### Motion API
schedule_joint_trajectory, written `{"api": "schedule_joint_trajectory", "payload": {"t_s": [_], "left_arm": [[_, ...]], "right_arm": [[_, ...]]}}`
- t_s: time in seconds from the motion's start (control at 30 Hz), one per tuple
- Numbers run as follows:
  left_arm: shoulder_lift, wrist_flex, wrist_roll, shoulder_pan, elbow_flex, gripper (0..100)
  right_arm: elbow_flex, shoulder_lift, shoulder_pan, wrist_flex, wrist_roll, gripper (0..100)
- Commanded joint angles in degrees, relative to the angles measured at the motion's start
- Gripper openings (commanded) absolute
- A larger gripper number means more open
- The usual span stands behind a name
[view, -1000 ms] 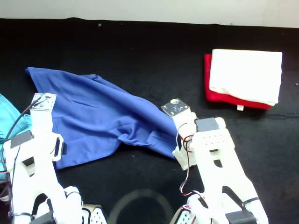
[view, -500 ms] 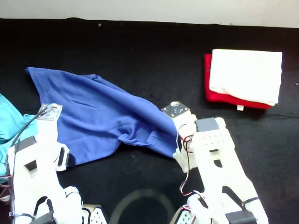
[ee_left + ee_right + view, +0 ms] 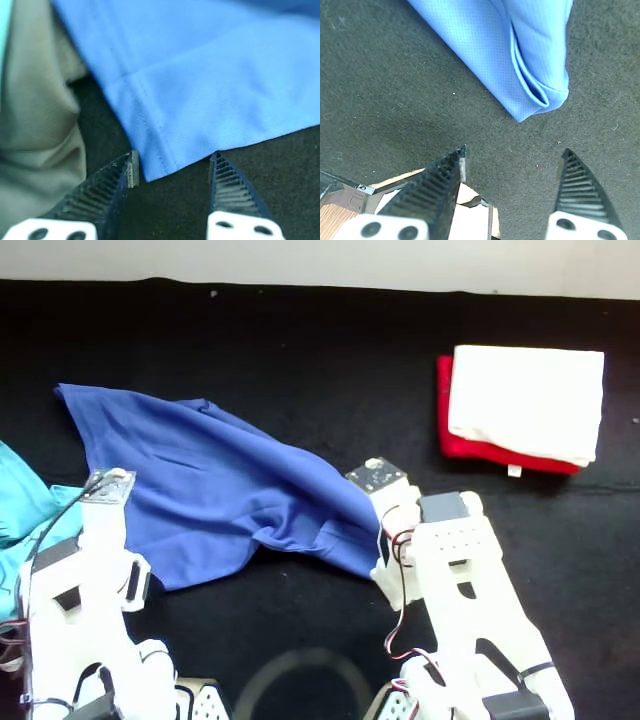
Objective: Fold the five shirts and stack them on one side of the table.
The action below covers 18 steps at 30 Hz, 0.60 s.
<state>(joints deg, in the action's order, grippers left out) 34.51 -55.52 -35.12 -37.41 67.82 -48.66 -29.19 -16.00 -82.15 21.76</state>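
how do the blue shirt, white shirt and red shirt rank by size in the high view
1. blue shirt, spread out
2. white shirt, folded
3. red shirt, mostly hidden under the white one, so unsure

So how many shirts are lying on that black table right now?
5: a crumpled blue shirt spread centre-left, a turquoise shirt at the left edge, a folded white shirt atop a folded red shirt far right. A grey-tan one lies beside the blue one at the left.

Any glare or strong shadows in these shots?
High view: pale ring, likely glare, on the black table between the arm bases. Left wrist view: cloth beside the blue shirt lies in shade. Right wrist view: even light, soft shadow inside the fold.
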Motion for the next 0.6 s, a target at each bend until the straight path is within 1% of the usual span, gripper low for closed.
{"api": "schedule_joint_trajectory", "payload": {"t_s": [0.0, 0.17, 0.3, 0.37, 0.43, 0.5, 0.57], "left_arm": [[-0.04, -0.53, 3.08, -0.66, -2.51, 23], [-1.98, -0.35, 3.87, -0.4, -2.51, 23], [-11.65, 2.29, 5.71, -0.31, -5.93, 23], [-17.19, 0.88, 6.24, -0.22, -10.07, 23], [-21.85, -2.37, 6.24, -0.22, -13.58, 23], [-24.4, -4.66, 6.15, 0.4, -15.69, 20], [-24.84, -5.71, 6.07, 1.45, -16.31, 14]], "right_arm": [[0.57, -0.57, 0.48, -0.4, 0.44, 27.1], [0.57, -0.57, 0.48, -0.4, 0.44, 27.1], [0.57, -0.57, 0.48, -0.4, 0.44, 27.1], [0.57, -0.57, 0.48, -0.4, 0.44, 27.1], [0.57, -0.57, 0.48, -0.4, 0.44, 27.1], [0.57, -0.57, 0.48, -0.31, 0.44, 27.1], [0.57, -0.57, 0.48, -0.31, 0.44, 27.1]]}}
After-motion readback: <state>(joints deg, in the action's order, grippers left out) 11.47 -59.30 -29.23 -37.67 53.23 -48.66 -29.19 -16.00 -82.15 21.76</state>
